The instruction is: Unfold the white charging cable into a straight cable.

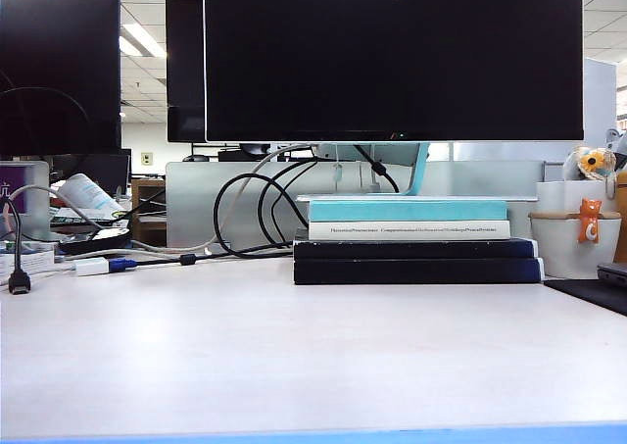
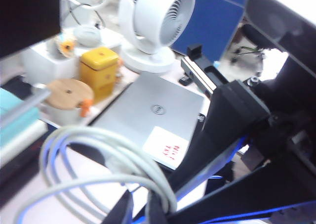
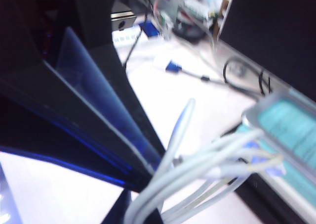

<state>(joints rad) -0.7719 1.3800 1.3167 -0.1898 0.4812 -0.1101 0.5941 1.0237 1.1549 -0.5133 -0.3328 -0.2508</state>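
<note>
Your left gripper [image 2: 140,204] and right gripper [image 3: 140,204] both pinch the looped cable [image 2: 98,155], jaws pressed together on it. Its coils lie between them, not yet straight.

The left tool [image 2: 140,209] is closed on the coiled white charging cable [image 2: 98,150], black fingers pinching its loops. The right tool [image 3: 140,211] is clamped on the same bundle (its fingers mostly out of frame). Neither arm shows in the exterior view.
</note>
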